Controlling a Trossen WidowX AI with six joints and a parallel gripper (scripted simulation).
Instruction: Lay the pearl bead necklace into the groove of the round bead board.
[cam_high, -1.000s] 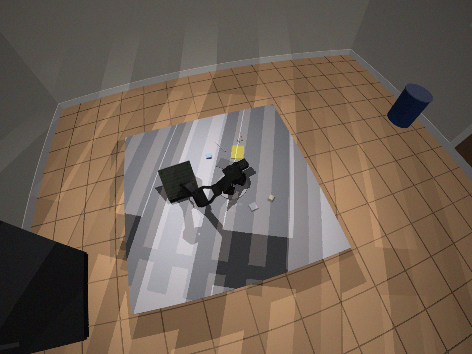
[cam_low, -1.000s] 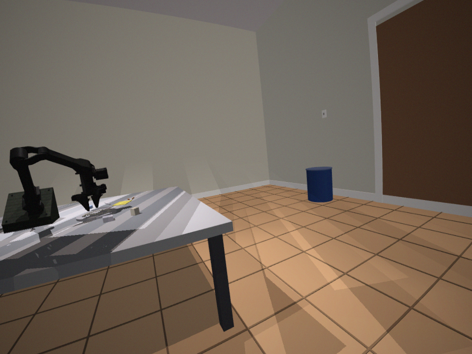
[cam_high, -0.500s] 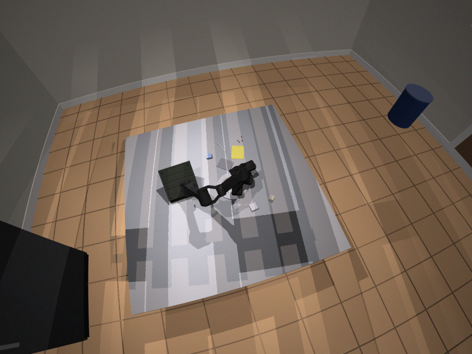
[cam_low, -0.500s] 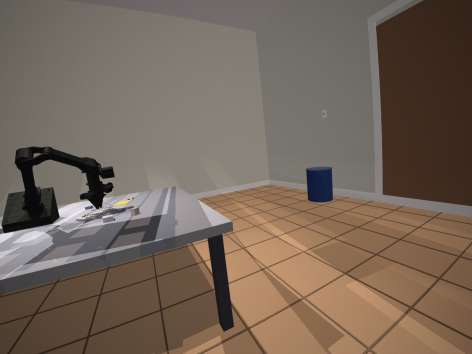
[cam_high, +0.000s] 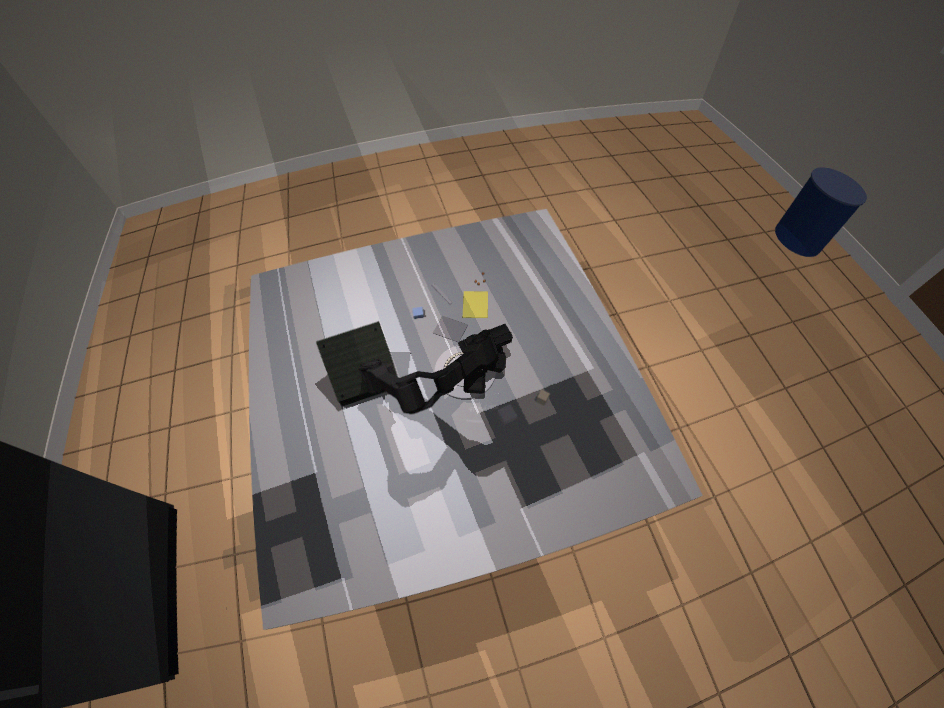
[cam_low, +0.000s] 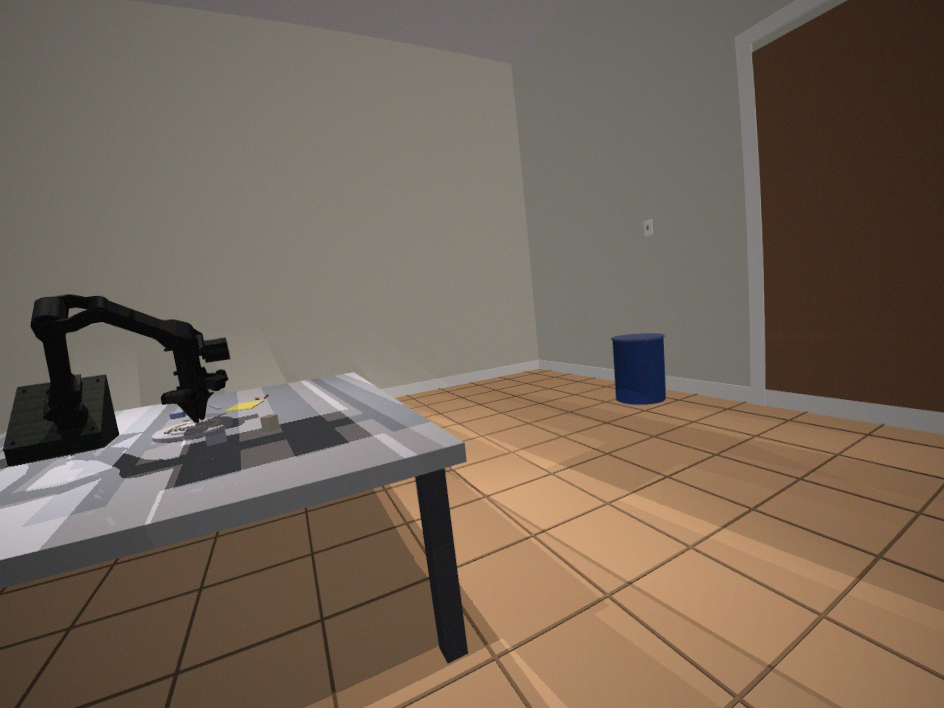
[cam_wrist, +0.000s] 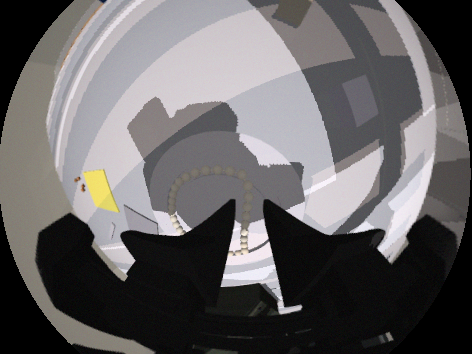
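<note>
Tiled floor (cam_high: 724, 548) (cam_low: 686, 495) around striped grey bench (cam_high: 457, 544) (cam_low: 396, 449) (cam_wrist: 260, 115); blue cylinder (cam_high: 815, 217) (cam_low: 639, 369) well apart from it. End effector (cam_high: 474, 381) (cam_low: 199, 419) (cam_wrist: 250, 204) points down over round bead board (cam_low: 158, 435) (cam_wrist: 200, 145), fingers parted by narrow gap, partly open. Pearl necklace (cam_low: 179, 429) (cam_wrist: 218, 170) on board in uneven loop, one run passing through view between fingertips; no grip evident, contact cannot be told. That run sits inside visible groove arc, not along it. Yellow square (cam_high: 475, 304) (cam_low: 244, 406) (cam_wrist: 101, 190) lies flat, apart from board.
</note>
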